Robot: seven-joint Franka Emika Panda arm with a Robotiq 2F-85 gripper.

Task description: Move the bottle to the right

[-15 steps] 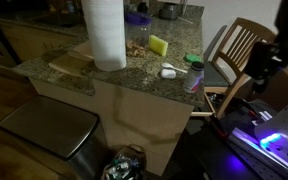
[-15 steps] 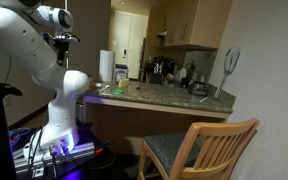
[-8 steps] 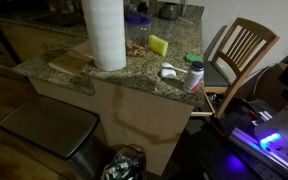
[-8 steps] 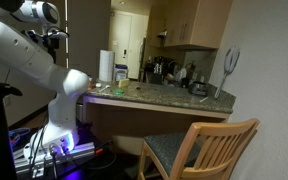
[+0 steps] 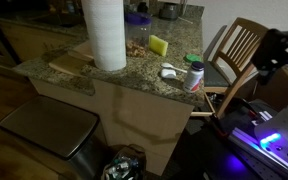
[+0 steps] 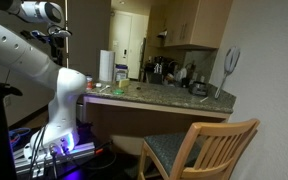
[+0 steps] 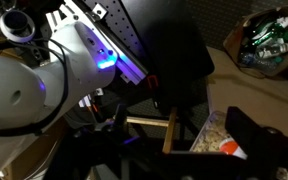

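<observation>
The bottle, small and pale with a reddish band, stands upright at the near right corner of the granite counter. In the wrist view it shows from above on the counter's corner. My gripper is held high beside the counter, well away from the bottle. In an exterior view the dark arm shows at the right edge. In the wrist view the dark jaws look open with nothing between them.
A tall paper towel roll stands beside a wooden board. A flat white disc and a yellow sponge lie near the bottle. A wooden chair stands by the counter's corner. A bin sits below.
The arm has shifted at the right edge of the exterior view, rising slightly. The bottle and the other things on the counter have not moved.
</observation>
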